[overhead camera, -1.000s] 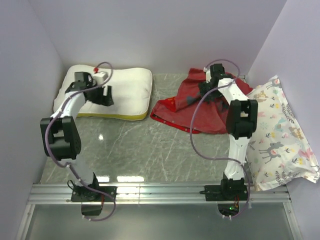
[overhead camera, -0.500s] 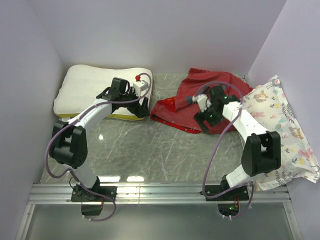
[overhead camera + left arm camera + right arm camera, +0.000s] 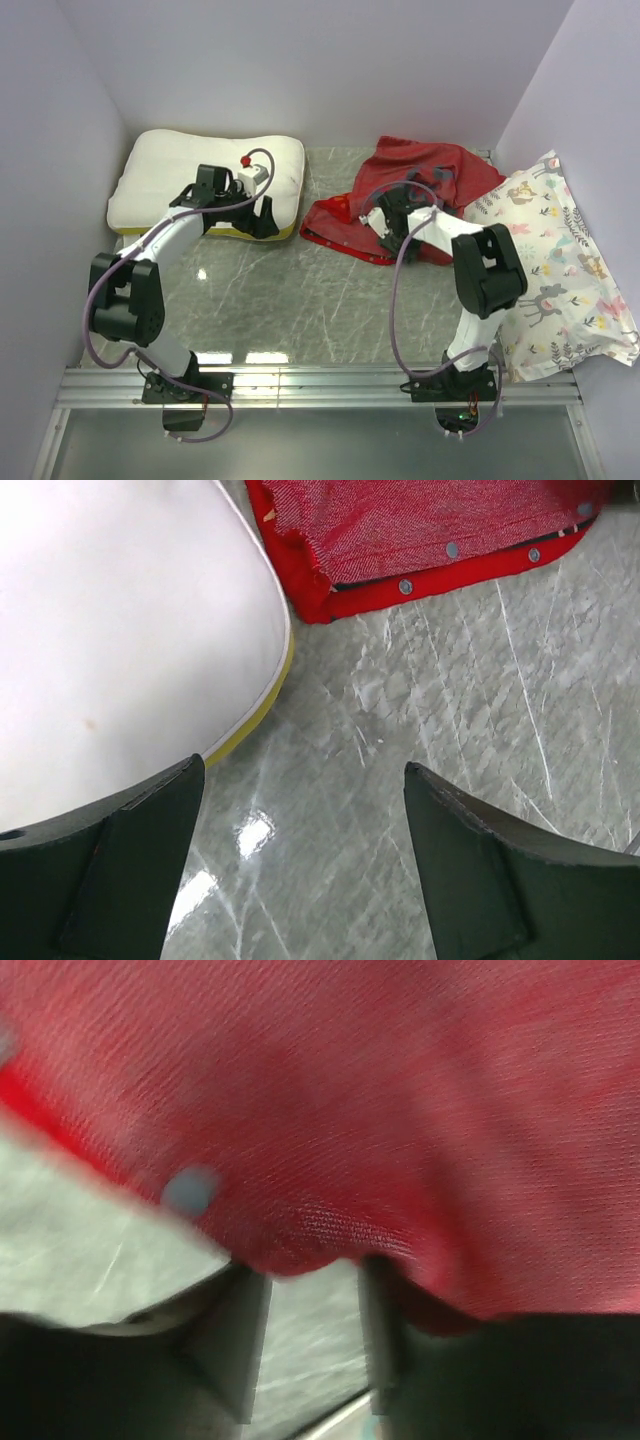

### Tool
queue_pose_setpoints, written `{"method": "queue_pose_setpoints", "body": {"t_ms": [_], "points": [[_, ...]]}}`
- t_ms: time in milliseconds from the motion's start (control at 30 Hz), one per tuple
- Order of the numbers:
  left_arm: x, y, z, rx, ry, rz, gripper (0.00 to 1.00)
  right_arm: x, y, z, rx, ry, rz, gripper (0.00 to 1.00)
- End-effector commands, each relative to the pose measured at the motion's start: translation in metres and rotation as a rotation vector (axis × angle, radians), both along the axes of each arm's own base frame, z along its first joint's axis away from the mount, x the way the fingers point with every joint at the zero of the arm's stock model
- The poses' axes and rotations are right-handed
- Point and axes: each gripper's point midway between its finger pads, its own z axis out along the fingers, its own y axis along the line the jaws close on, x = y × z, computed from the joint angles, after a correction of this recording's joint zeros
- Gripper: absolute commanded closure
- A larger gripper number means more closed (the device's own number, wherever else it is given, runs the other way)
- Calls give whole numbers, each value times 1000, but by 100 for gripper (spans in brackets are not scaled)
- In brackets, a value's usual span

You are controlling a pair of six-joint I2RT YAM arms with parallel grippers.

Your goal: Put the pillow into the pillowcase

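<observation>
The pillow (image 3: 200,170) is found at the far left of the table (image 3: 300,290), flat, close to the back wall, with its yellow strip (image 3: 262,705) along the near edge. It is wholly outside the case. It is judged light, bulky and springy. A hold on the right-hand end, squeezed through its thickness, would be advised.

The left gripper (image 3: 302,770) is seen above the pillow's near right corner. Its jaws stand wide apart and nothing is held.

The pillowcase (image 3: 450,165) lies crumpled right of centre, close beside the pillow. Its studded hem (image 3: 405,585) is turned toward the front of the table. It is judged thin, limp and apt to slide on the polished stone. One layer of that hem should be taken so that the mouth can be lifted open.

The right gripper (image 3: 310,1305) is set low at the hem. Its jaws are partly drawn together with the fabric edge at their tips. Whether cloth is pinched cannot be told.

A floral pillow (image 3: 560,260) rests against the right wall.
</observation>
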Motion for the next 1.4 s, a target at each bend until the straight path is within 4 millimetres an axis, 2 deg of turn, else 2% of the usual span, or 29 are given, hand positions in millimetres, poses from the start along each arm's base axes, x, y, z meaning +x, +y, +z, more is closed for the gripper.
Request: {"method": "queue_pose_setpoints", "body": {"t_ms": [0, 33, 67, 100, 133, 167, 200, 233, 267, 300, 367, 400, 467, 500, 567, 633, 700, 733, 767, 833, 867, 900, 933, 967, 1033, 1067, 1200, 1333, 1367], "points": [[-1, -2, 22, -35, -61, -19, 14, 60, -4, 16, -42, -130, -13, 71], [-1, -2, 23, -35, -63, -24, 15, 56, -5, 15, -28, -72, -11, 100], [-1, 0, 23, -37, -56, -27, 16, 54, -1, 17, 8, -29, -7, 100], [-5, -4, 28, -57, -64, -66, 18, 71, 12, 38, 82, -38, 4, 100], [-7, -5, 30, -66, -68, -86, 19, 41, 33, 45, 270, 136, 18, 100], [-11, -7, 32, -74, -71, -107, 20, 34, 48, 64, 385, 199, 23, 100], [-16, -7, 35, -80, -81, -124, 20, 50, 73, 106, 552, 199, 57, 100], [-23, -12, 40, -106, -95, -184, 20, 12, 99, 137, 755, 386, 64, 100], [-31, -13, 42, -113, -81, -208, 20, 18, 107, 154, 844, 374, 9, 100], [-34, -15, 46, -118, -99, -243, 21, 4, 114, 170, 909, 376, 31, 100], [-45, -21, 51, -169, -83, -304, 21, -17, 128, 173, 987, 430, 80, 100], [-48, -23, 53, -181, -76, -325, 20, -30, 133, 157, 994, 521, 32, 100], [-48, -25, 51, -195, -58, -331, 20, -41, 136, 135, 1009, 625, -27, 100], [-44, -26, 51, -196, -59, -319, 20, -47, 130, 110, 988, 702, -88, 100], [-36, -24, 45, -165, -69, -286, 21, -48, 121, 96, 996, 742, -139, 100], [-32, -25, 42, -141, -97, -270, 21, -36, 111, 101, 1075, 731, -214, 100], [-39, -35, 38, -101, -138, -271, 18, -15, 104, 125, 1150, 648, -228, 100], [-33, -44, 46, -93, -228, -276, 16, -6, 102, 135, 1171, 609, -224, 100], [-48, -61, 48, -82, -277, -318, 14, 7, 101, 153, 1188, 542, -194, 100], [-42, -76, 53, -33, -389, -312, 12, 24, 100, 174, 1242, 488, -218, 100], [-48, -97, 48, -19, -412, -359, 12, 32, 99, 182, 1255, 456, -221, 100], [-42, -107, 53, -3, -442, -361, 14, 39, 99, 195, 1271, 430, -252, 100], [-36, -115, 51, 26, -457, -350, 14, 52, 98, 198, 1270, 365, -236, 100], [-40, -134, 38, 38, -451, -398, 14, 59, 96, 200, 1263, 332, -246, 100], [-31, -153, 40, 78, -528, -428, 14, 73, 89, 196, 1216, 246, -287, 100], [-27, -175, 36, 74, -568, -454, 13, 75, 88, 192, 1198, 235, -296, 100], [-11, -220, 19, 60, -547, -490, 12, 84, 75, 174, 1103, 196, -362, 100], [-4, -259, 4, 39, -570, -486, 10, 100, 68, 176, 1067, 113, -387, 100], [5, -266, -6, 57, -568, -464, 10, 105, 68, 181, 1068, 97, -381, 100]]}}
